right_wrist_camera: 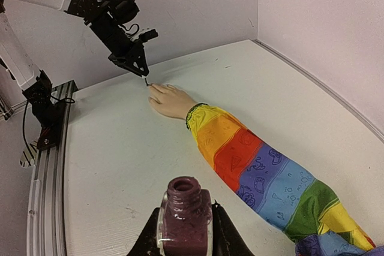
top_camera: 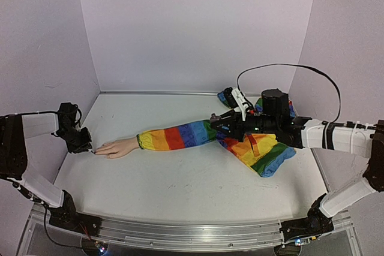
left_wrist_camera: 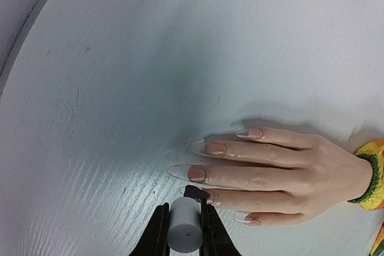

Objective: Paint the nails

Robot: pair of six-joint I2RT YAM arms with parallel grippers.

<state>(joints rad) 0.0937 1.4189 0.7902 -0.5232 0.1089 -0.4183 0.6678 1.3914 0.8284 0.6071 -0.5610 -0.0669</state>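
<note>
The mannequin hand (left_wrist_camera: 288, 172) lies palm down, fingers pointing left, with a rainbow sleeve (top_camera: 180, 137). Its nails (left_wrist_camera: 197, 174) are long and mostly pink. One nail (left_wrist_camera: 201, 195) is dark purple, with the brush tip on it. My left gripper (left_wrist_camera: 183, 208) is shut on the grey brush cap (left_wrist_camera: 185, 227) and sits at the fingertips; it also shows in the top view (top_camera: 84, 144). My right gripper (right_wrist_camera: 185, 217) is shut on an open bottle of purple polish (right_wrist_camera: 185, 220), held upright beside the upper sleeve (top_camera: 215, 122).
Bunched rainbow cloth (top_camera: 264, 151) lies under the right arm at the right. Lilac walls close in the table on the left, back and right. A metal rail (top_camera: 180, 232) runs along the near edge. A black cable (top_camera: 282, 67) loops above the right arm.
</note>
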